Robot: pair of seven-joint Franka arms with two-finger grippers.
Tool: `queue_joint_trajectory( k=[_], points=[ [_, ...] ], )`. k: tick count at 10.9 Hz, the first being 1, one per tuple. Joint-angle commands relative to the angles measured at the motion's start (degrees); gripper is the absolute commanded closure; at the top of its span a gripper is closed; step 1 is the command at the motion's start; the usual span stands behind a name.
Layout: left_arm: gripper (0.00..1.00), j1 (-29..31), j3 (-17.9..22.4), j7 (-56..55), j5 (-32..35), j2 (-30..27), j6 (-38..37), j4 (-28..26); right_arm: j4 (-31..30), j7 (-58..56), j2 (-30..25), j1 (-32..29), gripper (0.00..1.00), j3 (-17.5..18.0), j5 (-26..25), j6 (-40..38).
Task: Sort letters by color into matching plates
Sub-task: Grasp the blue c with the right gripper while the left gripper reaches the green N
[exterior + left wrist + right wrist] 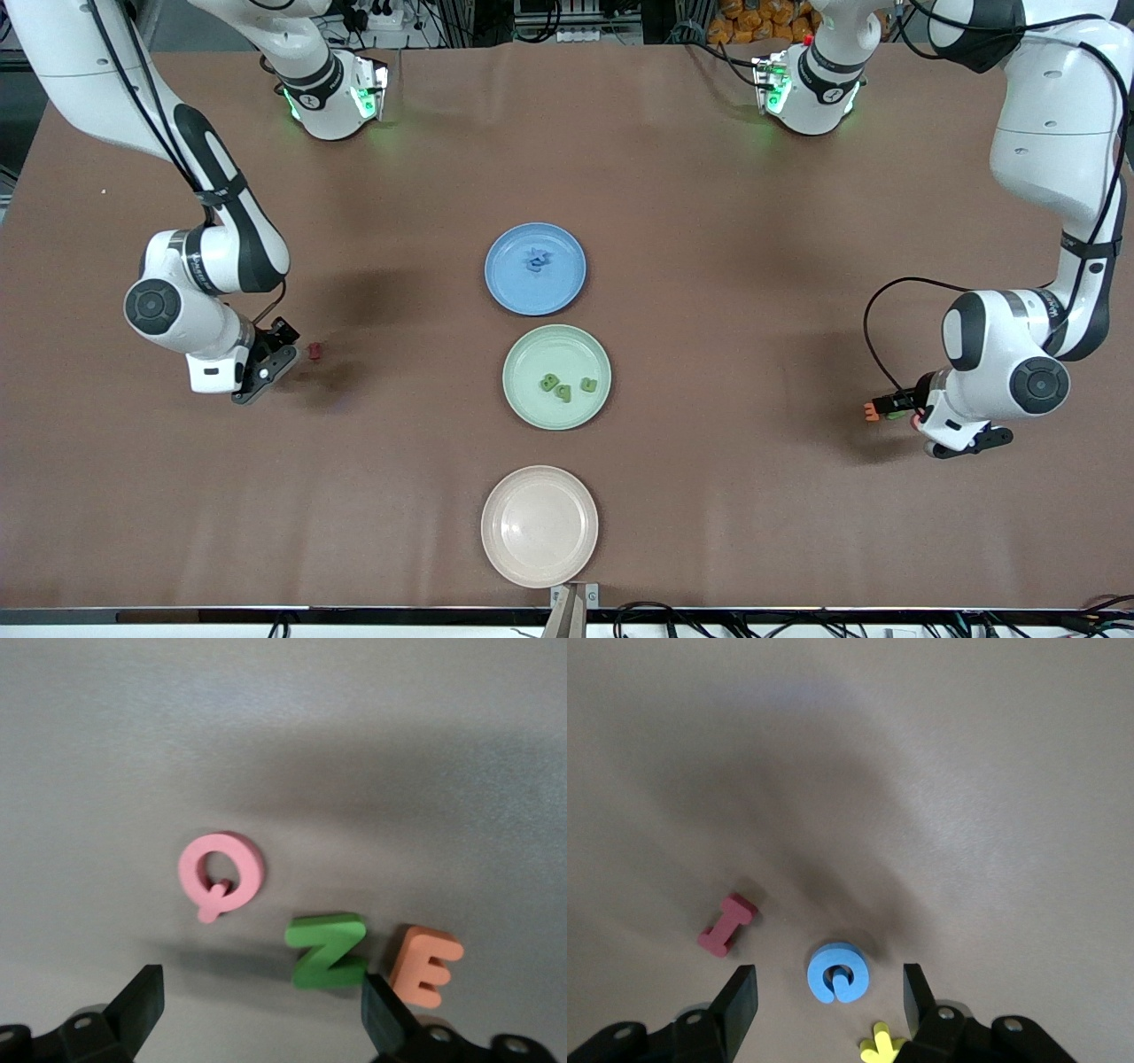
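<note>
Straddling a blue letter, the right gripper hangs low over the table toward the right arm's end, its fingers apart with the round foam piece between them and no contact visible; a dark red letter lies just beside one finger and a yellow letter near the other; the left gripper hangs open at the left arm's end, a green letter Z just inside one finger, an orange letter E just outside it, a pink letter Q close by; well apart from both, mid-table, sit a blue plate holding blue pieces, a pale green plate holding three green ones, and a cream plate; the tabletop is matte brown.
</note>
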Motion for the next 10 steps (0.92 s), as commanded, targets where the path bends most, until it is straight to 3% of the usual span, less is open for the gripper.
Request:
queue_joint_trajectory(
  k=[1, 4, 10],
  points=[
    [0.0, -0.8, -0.1, -1.9, 1.9, 1.5, 4.5, 0.0, -3.0, -3.7, -0.1, -0.7, 0.27, -0.6, -0.7, 5.2],
    [0.0, -4.4, -0.2, -8.4, 1.2, 2.5, 7.5, 0.4, -2.9, -3.7, 0.4, -0.6, 0.35, -0.6, -0.8, 6.2],
    [0.0, -4.2, -0.2, -4.2, 1.5, 2.7, 10.5, 1.5, -2.9, -3.7, 1.7, -0.3, 0.41, -0.9, -0.9, 8.2]
  ],
)
